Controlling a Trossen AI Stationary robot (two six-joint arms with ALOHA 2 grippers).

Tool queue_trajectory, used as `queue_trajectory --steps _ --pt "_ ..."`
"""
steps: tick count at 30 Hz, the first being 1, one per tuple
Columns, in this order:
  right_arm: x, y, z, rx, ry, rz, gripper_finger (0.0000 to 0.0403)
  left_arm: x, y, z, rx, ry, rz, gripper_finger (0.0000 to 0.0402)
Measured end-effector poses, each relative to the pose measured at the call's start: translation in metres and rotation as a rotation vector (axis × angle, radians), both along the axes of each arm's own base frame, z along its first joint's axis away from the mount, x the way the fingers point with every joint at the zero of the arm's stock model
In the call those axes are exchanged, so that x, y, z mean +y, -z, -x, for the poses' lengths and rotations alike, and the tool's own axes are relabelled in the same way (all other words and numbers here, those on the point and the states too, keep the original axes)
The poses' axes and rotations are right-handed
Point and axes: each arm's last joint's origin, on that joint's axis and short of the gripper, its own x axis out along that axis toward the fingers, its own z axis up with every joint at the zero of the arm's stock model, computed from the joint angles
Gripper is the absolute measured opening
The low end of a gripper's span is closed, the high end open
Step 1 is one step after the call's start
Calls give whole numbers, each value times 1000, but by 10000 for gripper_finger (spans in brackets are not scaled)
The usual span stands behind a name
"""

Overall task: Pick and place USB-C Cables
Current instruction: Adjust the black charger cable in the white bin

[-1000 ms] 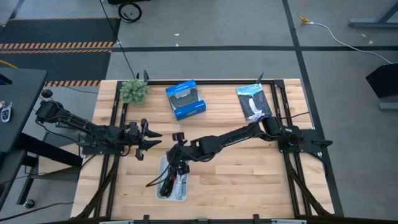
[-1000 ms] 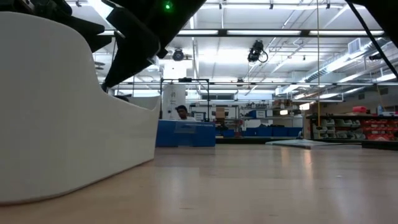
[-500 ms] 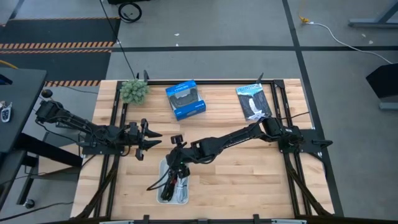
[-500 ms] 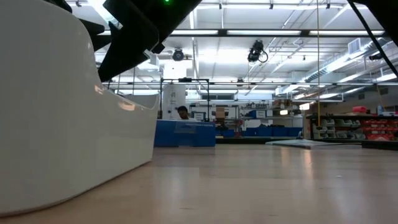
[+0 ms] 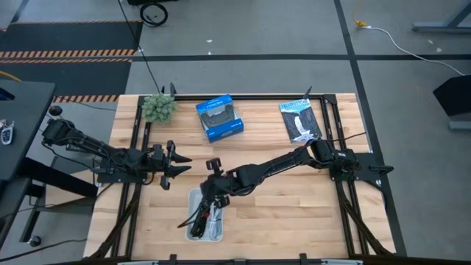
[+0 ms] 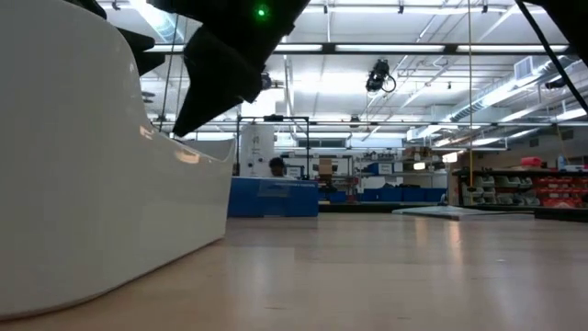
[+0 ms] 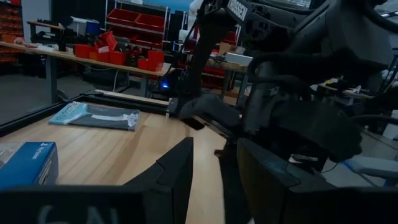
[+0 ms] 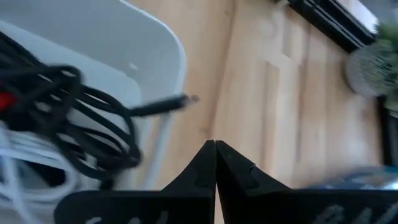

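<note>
A white tray [image 5: 193, 197] sits near the table's near edge; its wall [image 6: 92, 184] fills the left of the low view. In it lie coiled USB-C cables [image 5: 204, 218]: a black one [image 8: 93, 124], a white one [image 8: 25, 171], and a red tie [image 8: 5, 99] on a black bundle. One black plug end [image 8: 186, 99] pokes over the tray rim. I cannot pick out a bluish-grey cable. My right gripper [image 5: 210, 193] [image 8: 215, 144] hangs shut over the tray's far end, touching nothing. My left gripper [image 5: 175, 163] [image 7: 214, 168] waits open, to the left of the tray.
A blue box [image 5: 219, 118] and a dark flat packet with white print [image 5: 299, 120] lie along the far edge, with a small green plant [image 5: 158, 107] at the far left corner. Black frame rails run along the table's sides. Bare wood lies right of the tray.
My right gripper has shifted slightly toward the table's right above the tray, staying shut. The cables have stayed in the tray.
</note>
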Motion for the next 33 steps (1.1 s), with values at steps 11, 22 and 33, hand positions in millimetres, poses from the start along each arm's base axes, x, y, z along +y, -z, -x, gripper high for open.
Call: queue_trajectory --steps 11,22,33 --pt "6 -3 6 24 -9 135 9 0 0 0 -1 0 0 133" --pt "39 -45 18 -149 -36 -47 9 0 0 0 0 0 0 133" --pt "63 7 5 -115 -112 -74 7 0 -1 0 -6 0 2 133"
